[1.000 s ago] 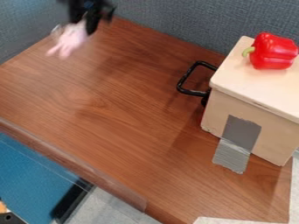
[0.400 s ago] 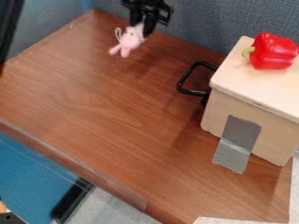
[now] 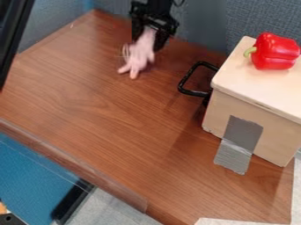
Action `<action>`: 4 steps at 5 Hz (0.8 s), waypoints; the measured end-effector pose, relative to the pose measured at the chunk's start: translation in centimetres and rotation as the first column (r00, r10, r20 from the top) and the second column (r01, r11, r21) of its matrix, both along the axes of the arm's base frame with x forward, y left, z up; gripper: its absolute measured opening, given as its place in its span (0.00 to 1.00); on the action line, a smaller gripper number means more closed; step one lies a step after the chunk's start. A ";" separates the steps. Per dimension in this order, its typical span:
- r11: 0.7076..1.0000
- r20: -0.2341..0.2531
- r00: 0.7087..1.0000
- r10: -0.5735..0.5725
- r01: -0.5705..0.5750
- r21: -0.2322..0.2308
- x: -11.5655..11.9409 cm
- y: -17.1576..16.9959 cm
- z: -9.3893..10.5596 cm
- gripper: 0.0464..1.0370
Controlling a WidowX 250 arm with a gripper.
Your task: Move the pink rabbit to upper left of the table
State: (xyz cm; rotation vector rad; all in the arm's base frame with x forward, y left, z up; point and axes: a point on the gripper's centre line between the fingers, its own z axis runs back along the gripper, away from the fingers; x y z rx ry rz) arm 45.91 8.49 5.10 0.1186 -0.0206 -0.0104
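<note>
- Grey tape [image 3: 238, 143] runs down the near face of the wooden box [image 3: 250, 118] onto the bench [image 3: 106, 132], probably to keep the box from sliding.
- A red pepper [image 3: 278, 52] lies on the box's lid, likely parked out of the way.
- A black handle [image 3: 185, 82] sticks out from the box's left side, perhaps for pulling.
- The pink rabbit [image 3: 139, 56] is left of the box, well apart from it, towards the far side; I cannot tell if it touches the bench.
- Its long axis is steep, slanting down and leftward, away from the box; two prongs, ears or legs, point down.
- The gripper [image 3: 148, 38], farther back left of the box, pinches the rabbit's upper end, presumably so it can be carried hanging and set down.
</note>
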 end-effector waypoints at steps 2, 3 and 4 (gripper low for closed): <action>1.000 0.102 0.995 0.007 -0.008 0.009 -0.6 -0.2 5.4 0.96; 1.000 0.149 0.989 0.014 -0.015 0.004 -2.0 -0.5 7.8 0.96; 1.000 0.151 0.988 0.029 -0.029 -0.004 -3.2 -0.6 8.9 0.96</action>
